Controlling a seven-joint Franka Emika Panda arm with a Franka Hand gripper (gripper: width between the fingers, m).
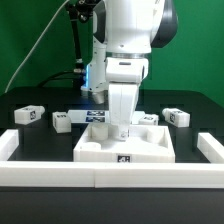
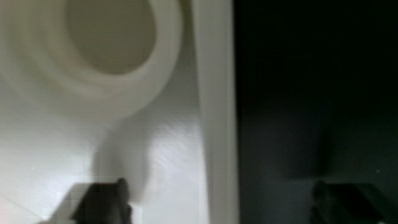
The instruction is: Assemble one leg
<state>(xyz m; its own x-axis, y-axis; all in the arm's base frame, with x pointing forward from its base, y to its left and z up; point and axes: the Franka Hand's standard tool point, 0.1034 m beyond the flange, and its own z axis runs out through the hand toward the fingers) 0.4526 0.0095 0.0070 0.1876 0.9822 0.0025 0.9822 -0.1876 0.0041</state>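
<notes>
Hovering my gripper point(image 1: 120, 128) low over large flat white plastic panel point(image 1: 95, 148) | spread wide, holding nothing | risk: I clip its raised rim point(image 2: 214, 100), shoving panel askew.

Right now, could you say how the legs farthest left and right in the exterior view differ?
The far-left leg lies left of the panel in that view, the far-right leg right of it. The far-left leg is well clear of the panel, the far-right leg close by. Both are white and tagged.

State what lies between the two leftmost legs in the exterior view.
Nothing but bare table separates the outer leg and the next leg; exterior view shows it.
</notes>
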